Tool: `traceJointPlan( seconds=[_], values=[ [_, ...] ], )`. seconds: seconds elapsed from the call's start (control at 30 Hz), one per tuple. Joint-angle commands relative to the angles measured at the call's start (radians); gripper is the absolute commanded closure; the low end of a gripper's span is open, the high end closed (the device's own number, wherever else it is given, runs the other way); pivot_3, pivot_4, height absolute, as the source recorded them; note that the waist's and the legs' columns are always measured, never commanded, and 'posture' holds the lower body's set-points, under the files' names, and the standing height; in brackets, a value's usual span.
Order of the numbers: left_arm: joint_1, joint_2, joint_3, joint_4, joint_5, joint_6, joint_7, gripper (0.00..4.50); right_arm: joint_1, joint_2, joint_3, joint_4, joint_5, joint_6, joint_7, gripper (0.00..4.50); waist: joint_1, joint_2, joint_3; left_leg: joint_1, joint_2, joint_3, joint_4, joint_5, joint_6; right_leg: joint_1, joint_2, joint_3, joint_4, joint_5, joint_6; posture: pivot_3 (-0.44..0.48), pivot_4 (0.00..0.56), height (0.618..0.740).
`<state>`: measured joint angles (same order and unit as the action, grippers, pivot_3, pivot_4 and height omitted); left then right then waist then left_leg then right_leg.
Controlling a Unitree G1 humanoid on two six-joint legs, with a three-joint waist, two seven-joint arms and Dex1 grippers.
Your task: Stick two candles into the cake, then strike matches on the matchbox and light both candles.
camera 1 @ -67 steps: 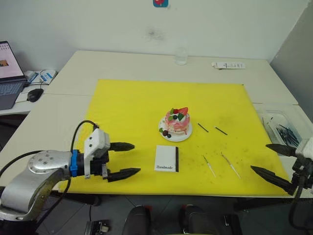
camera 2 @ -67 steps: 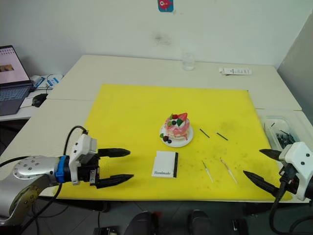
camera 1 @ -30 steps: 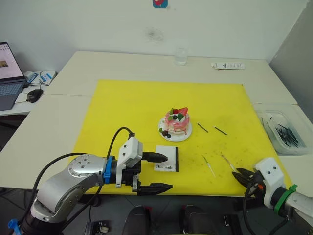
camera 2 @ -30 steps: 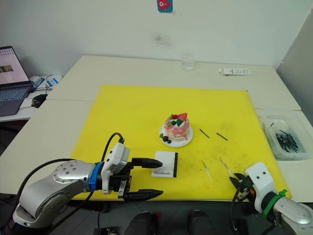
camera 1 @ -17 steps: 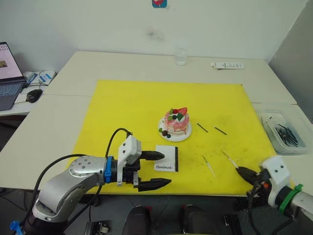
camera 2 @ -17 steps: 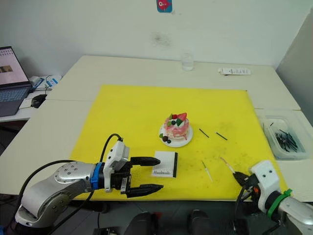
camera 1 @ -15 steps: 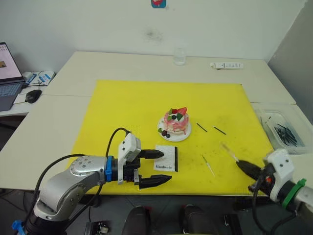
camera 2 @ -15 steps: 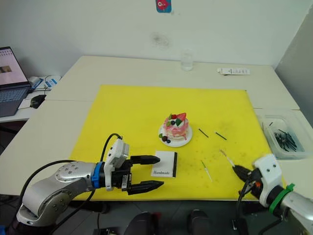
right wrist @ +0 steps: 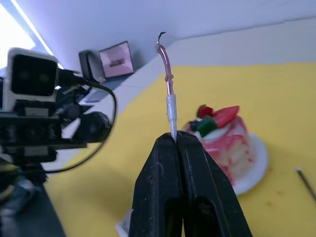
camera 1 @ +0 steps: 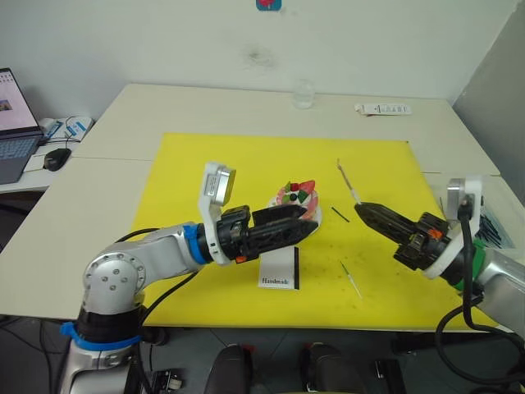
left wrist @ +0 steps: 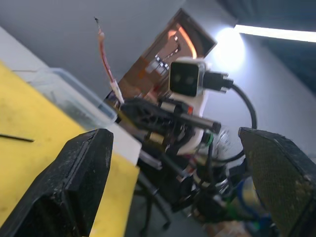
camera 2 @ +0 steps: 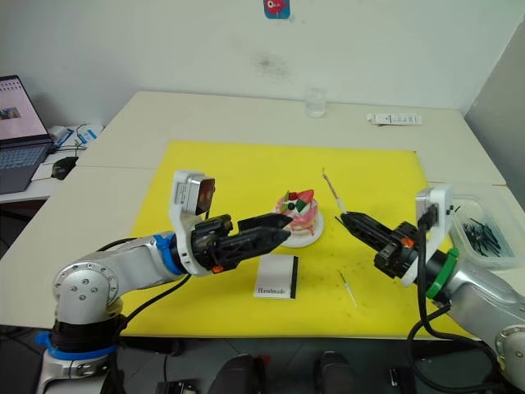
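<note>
Your R gripper (right wrist: 175, 140) is clamped tight on one candle (right wrist: 168, 96), held in the air just right of the cake (camera 2: 297, 212). L gripper (camera 2: 275, 225) is spread wide w/ nothing in it, tips beside the cake's left. 2nd candle (camera 2: 348, 288) lies on the mat.

A large yellow rectangular mat (camera 1: 221, 168) covers the pale bench (camera 1: 107, 180). At its far edge stand a small clear glass (camera 1: 303, 95) and a white flat strip (camera 1: 383, 109). A clear plastic tray (camera 2: 474, 226) sits at the right, a laptop (camera 1: 15, 123) and dark mouse (camera 1: 57, 158) at the left.
</note>
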<state>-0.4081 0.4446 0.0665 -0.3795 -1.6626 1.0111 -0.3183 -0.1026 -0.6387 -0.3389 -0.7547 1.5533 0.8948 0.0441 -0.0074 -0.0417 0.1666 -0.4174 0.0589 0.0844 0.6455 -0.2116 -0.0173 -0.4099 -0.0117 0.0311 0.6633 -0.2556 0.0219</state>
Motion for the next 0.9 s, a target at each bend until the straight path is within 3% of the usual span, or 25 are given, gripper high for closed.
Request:
traceJointPlan(
  seconds=[0.03,0.17,0.53,0.63,0.9],
  values=[
    [-0.019,-0.063,-0.021,0.011,-0.107,-0.063,0.092,0.00,-0.037,-0.015,0.055,0.004,0.156,-0.070,-0.087,4.48,0.000,0.000,0.000,0.000,0.000,0.000,0.000,0.000,0.000,0.000,0.000,0.000,0.000,0.000,0.000,0.000,0.150,0.727],
    [0.000,-0.131,-0.049,0.032,-0.139,-0.094,0.133,0.00,-0.069,-0.034,0.115,0.012,0.259,-0.118,-0.139,4.48,0.000,0.000,0.000,0.000,0.000,0.000,0.001,0.000,0.000,0.001,0.000,0.000,0.000,0.001,0.001,0.000,0.150,0.727],
    [0.009,-0.164,-0.041,0.048,-0.181,-0.135,0.135,0.00,-0.084,-0.080,0.194,-0.005,0.367,-0.201,-0.194,4.48,0.000,0.000,0.000,0.000,-0.001,0.000,0.001,0.000,0.000,0.001,0.002,0.002,0.000,0.001,0.001,0.000,0.150,0.727],
    [0.017,-0.154,-0.042,0.052,-0.184,-0.134,0.123,0.64,-0.081,-0.089,0.204,-0.010,0.380,-0.214,-0.198,4.50,0.000,0.000,0.000,0.000,-0.001,0.000,0.001,0.000,0.000,0.001,0.002,0.002,0.000,0.001,0.001,0.000,0.150,0.727],
    [0.019,-0.156,-0.052,0.060,-0.174,-0.126,0.098,3.28,-0.083,-0.097,0.232,-0.011,0.398,-0.237,-0.202,4.50,0.000,0.000,0.000,0.000,0.000,0.000,0.001,0.000,0.000,0.001,0.002,0.002,-0.001,0.001,0.001,0.000,0.150,0.727]
  ],
)
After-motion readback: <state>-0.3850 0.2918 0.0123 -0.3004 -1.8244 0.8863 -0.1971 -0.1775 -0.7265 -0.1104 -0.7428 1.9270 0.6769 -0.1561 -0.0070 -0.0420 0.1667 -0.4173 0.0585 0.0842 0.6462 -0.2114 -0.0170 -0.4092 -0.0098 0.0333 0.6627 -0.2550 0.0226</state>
